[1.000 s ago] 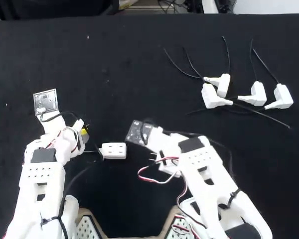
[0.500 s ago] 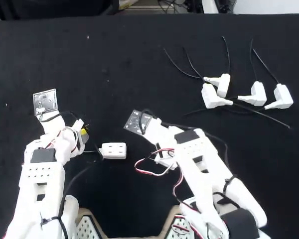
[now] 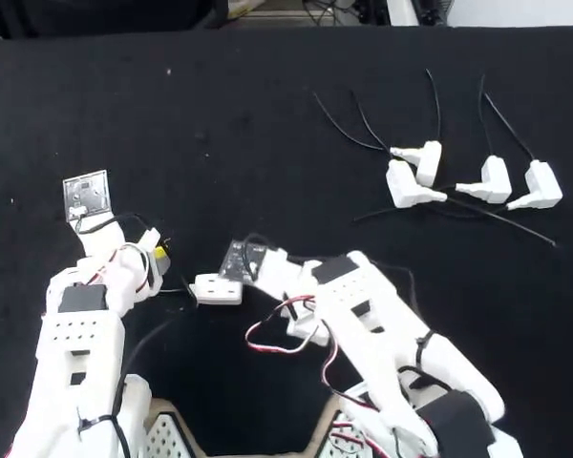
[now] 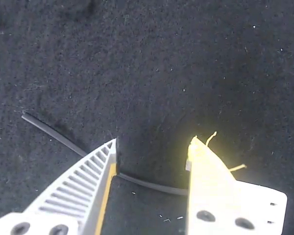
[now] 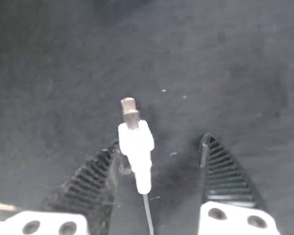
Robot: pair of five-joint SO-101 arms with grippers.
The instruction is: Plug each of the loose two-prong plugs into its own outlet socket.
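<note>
**High view:** I read this as the pick-up step. R arm (image 3: 363, 296) has its front end just beside the outlet block (image 3: 217, 288), which sits nr the table's (image 3: 220, 114) near edge, left of centre. Four loose plugs (image 3: 492, 179) lie well apart from it, twd the right edge, far half. L arm (image 3: 76, 334) is at the near-left corner.

**Left wrist view:** left pincer (image 4: 153, 141) has jaws apart, gripping nothing. A thin black wire (image 4: 49, 130) crosses the table betw them.

**Right wrist view:** right pincer (image 5: 160, 142) has jaws apart too. A white plug (image 5: 135, 142) sits betw them, against one finger w/ a clear gap to the other. Its prong end points fwd past the tips and its lead trails back to the wrist. I can't see it clamped.

Next, I reckon: close on the plug body, square the prongs to a free socket, push straight in. The block may slide w/o the L arm steadying it.
</note>
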